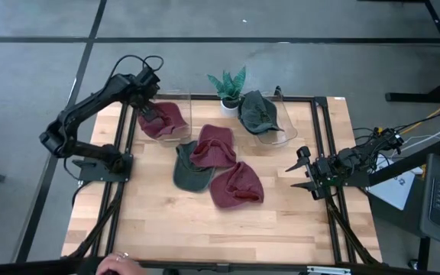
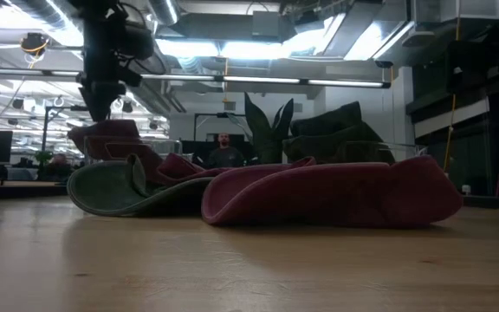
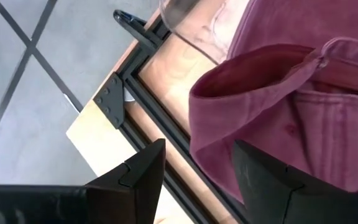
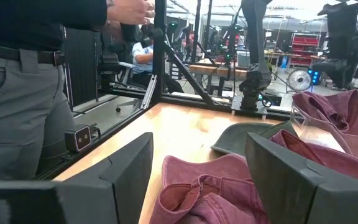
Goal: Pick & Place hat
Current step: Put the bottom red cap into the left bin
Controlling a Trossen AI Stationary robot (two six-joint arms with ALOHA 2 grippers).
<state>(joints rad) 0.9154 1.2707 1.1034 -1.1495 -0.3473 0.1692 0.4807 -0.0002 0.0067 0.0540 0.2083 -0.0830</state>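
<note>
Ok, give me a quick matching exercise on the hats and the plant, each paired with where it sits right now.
Things:
1. dark green hat
2. maroon hat
3. plant
4. second green hat

Places:
A. far edge of the table, between the two clear bins
B. in the left clear bin, under the left gripper
C. flat on the table, partly under a maroon hat
D. in the right clear bin

Pairs: 1-D, 2-B, 3-A, 4-C

The left arm reaches out to the far left of the counter, its hand (image 1: 153, 113) pointing down with fingers spread. The right arm waits raised at the right edge, its hand (image 1: 305, 172) parted and level.
</note>
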